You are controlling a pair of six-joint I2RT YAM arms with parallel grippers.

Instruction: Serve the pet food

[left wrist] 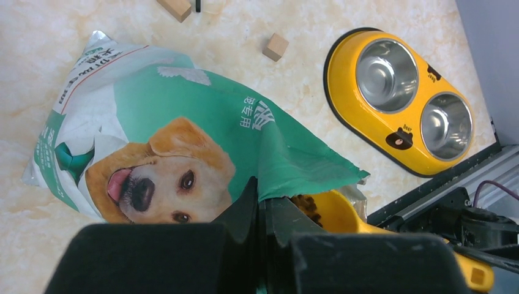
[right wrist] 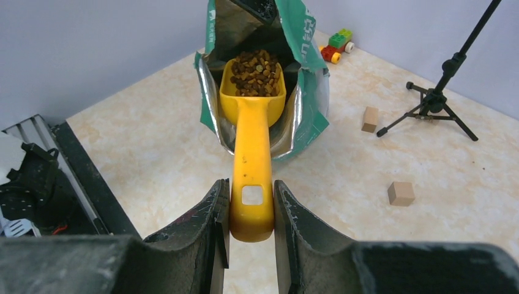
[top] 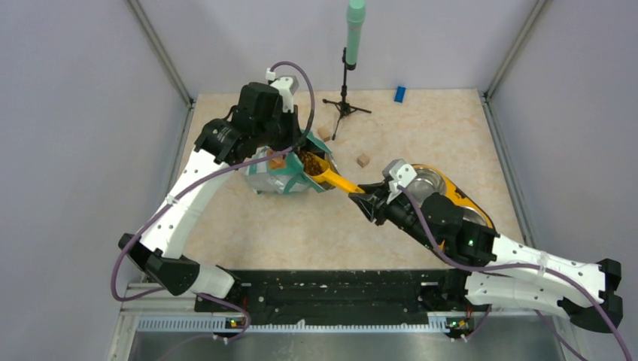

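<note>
The teal-and-white pouch (top: 272, 173) with a dog's face (left wrist: 159, 168) lies on the table with its mouth open toward the right arm. My left gripper (top: 288, 153) (left wrist: 264, 197) is shut on the pouch's torn top edge and holds it up. My right gripper (top: 367, 197) (right wrist: 251, 191) is shut on the handle end of a yellow scoop (top: 336, 180) (right wrist: 252, 147). The scoop's bowl sits inside the pouch mouth, heaped with brown pet food (right wrist: 256, 72) (left wrist: 306, 205). A yellow double bowl (top: 456, 189) (left wrist: 382, 119) with two steel cups, both bare in the left wrist view, lies to the right, partly hidden by my right arm.
Two tan wooden cubes (top: 364, 160) (top: 324, 131) lie behind the pouch. A black tripod stand (top: 346, 105) with a green pole rises at the back. A blue block (top: 400, 93) sits by the far wall, toy bricks (right wrist: 336, 46) near a corner. A black rail (top: 338, 289) runs along the near edge.
</note>
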